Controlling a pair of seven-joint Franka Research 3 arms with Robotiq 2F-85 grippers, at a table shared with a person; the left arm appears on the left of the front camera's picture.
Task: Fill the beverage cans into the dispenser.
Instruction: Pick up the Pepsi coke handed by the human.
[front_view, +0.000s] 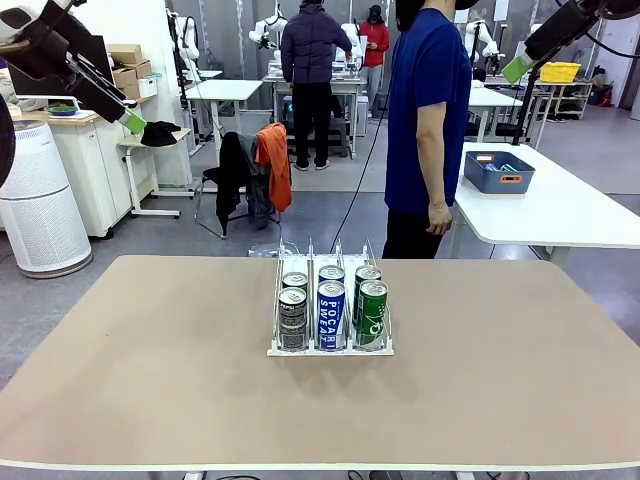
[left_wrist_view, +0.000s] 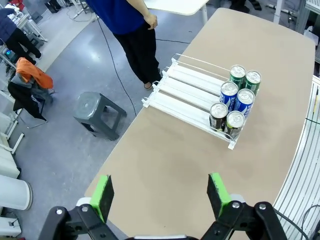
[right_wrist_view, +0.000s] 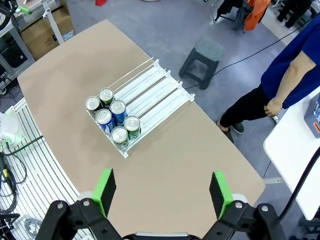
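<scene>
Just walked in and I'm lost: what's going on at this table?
Nothing is being handled right now. Six cans sit in the dispenser, two per lane, at the end nearest the robot. The robot's left hand and right hand hang open and empty high above the table. A person stands at the far side, away from the cans.
</scene>
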